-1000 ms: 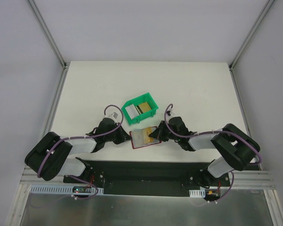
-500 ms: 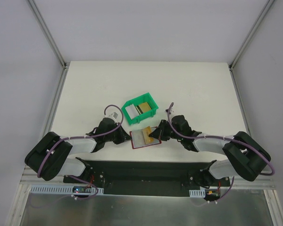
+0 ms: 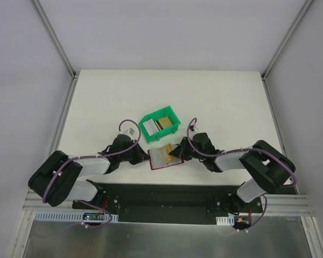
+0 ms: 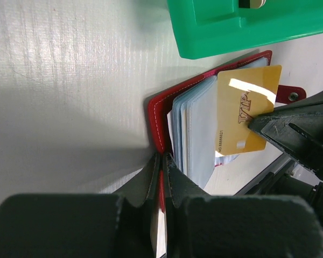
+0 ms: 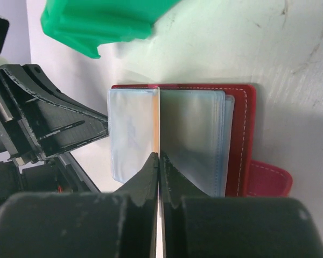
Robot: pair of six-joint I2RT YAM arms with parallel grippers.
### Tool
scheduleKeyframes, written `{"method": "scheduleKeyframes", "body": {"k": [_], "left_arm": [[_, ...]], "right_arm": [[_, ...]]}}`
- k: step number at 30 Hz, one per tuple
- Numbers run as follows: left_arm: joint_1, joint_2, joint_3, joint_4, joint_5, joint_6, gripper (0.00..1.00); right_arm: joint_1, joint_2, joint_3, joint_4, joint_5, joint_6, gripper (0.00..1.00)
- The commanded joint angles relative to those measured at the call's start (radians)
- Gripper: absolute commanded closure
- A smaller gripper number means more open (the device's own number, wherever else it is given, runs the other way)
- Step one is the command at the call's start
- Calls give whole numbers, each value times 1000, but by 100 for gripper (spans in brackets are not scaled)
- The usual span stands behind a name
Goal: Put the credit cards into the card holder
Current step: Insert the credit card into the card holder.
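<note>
The dark red card holder (image 3: 160, 163) lies open on the table, its pale blue pockets (image 5: 194, 134) fanned upward. My left gripper (image 4: 162, 157) is shut on its red cover (image 4: 156, 121) at the left edge. A golden credit card (image 4: 247, 115) marked VIP stands on edge over the pockets. My right gripper (image 5: 159, 156) is shut on it. In the right wrist view that card (image 5: 157, 123) shows only as a thin orange line between two pockets. From above, the left gripper (image 3: 144, 156) and right gripper (image 3: 176, 153) flank the holder.
A green plastic bin (image 3: 160, 124) stands just behind the holder, with a whitish card (image 3: 151, 127) and a golden card (image 3: 164, 123) inside. Its wall (image 4: 247, 24) is close to the holder's far edge. The holder's snap tab (image 5: 266, 177) sticks out on the right.
The right arm's elbow swung outward and came back. The golden card has shifted slightly left over the holder. The left arm has not moved.
</note>
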Motion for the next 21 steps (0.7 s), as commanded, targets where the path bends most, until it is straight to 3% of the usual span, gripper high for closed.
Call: {"method": "scheduleKeyframes", "body": {"k": [1,21], "left_arm": [[0,28,-36,-186,-53,38,100],[0,41,-43,-164,-54,30,100]], "right_arm": [[14,34,-23,138,4,37,100],[34,68,-82,193,21,157,100]]}}
